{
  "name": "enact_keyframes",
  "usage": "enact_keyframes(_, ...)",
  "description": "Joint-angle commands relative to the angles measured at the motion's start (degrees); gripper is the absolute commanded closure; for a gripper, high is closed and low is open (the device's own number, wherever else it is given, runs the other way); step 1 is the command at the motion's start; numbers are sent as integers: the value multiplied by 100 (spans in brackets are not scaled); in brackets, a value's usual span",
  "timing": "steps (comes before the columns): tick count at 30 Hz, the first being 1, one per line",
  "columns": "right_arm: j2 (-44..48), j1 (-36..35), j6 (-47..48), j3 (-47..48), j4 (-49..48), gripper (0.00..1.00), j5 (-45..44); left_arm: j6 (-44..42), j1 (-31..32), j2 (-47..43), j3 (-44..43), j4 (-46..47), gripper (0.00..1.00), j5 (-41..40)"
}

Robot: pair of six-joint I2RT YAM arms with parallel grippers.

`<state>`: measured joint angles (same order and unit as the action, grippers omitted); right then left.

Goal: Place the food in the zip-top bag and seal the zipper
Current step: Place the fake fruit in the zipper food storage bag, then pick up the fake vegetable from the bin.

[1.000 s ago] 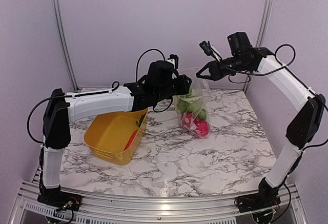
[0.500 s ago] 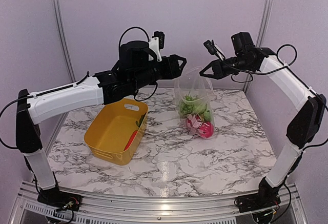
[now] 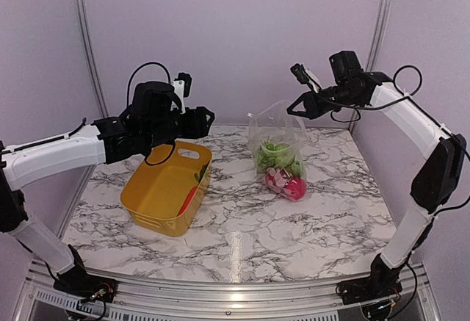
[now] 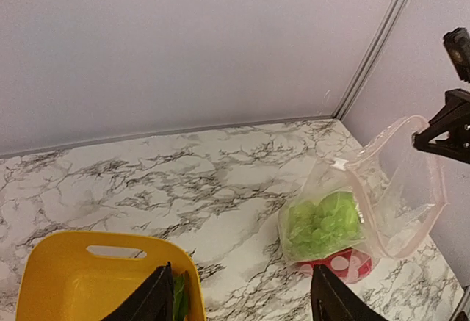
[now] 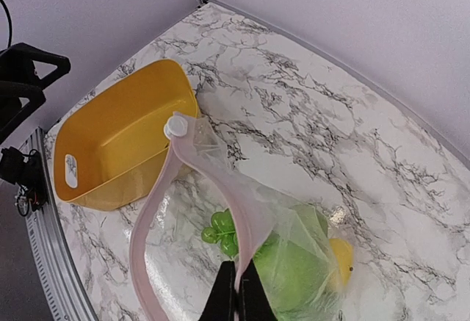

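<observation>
The clear zip-top bag (image 3: 277, 141) hangs upright over the marble table, its mouth open. Its pale pink zipper (image 5: 220, 196) loops open, with a white slider (image 5: 175, 125) at its far end. My right gripper (image 3: 299, 105) is shut on the zipper strip (image 4: 429, 163) and holds the bag up. Inside are green leafy food (image 3: 273, 155), green grapes (image 5: 224, 231), a yellow piece (image 5: 339, 260) and a red piece (image 3: 288, 184). My left gripper (image 3: 209, 119) is open and empty above the yellow bin (image 3: 165, 186), well left of the bag. A green piece (image 4: 178, 297) and a red piece (image 3: 188, 200) lie in the bin.
The yellow rectangular bin (image 5: 121, 141) stands on the left half of the marble table (image 3: 294, 225). Purple walls with metal corner posts (image 3: 84, 42) close the back and sides.
My left arm has pulled back to the left from the bag's mouth to above the bin, its gripper open. The bag has sagged a little; the right gripper still holds it.
</observation>
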<state>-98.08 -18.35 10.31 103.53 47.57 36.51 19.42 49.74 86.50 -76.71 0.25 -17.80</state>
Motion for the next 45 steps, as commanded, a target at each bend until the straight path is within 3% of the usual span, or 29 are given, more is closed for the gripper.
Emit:
enact_keyframes(1, 235, 24, 205, -196, -125, 100, -288, 473, -448, -232, 634, -680, 35, 310)
enact_keyframes(12, 255, 22, 250, -311, -130, 100, -361, 689, -904, 870, 438, -1598, 30, 1329)
enact_keyframes(18, 272, 24, 277, -366, -143, 100, -347, 847, -1034, 1447, 218, -1844, 29, 1485)
enact_keyframes(30, 234, 24, 280, -356, -144, 100, -313, 716, -1159, 1892, 194, -2038, 30, 2148)
enact_keyframes(41, 211, 26, 279, -356, -152, 100, -265, 407, -1150, 2361, 238, -2308, 27, 2163)
enact_keyframes(45, 211, 16, 263, -351, -160, 100, -257, 324, -1134, 2567, 155, -2327, 31, 1934)
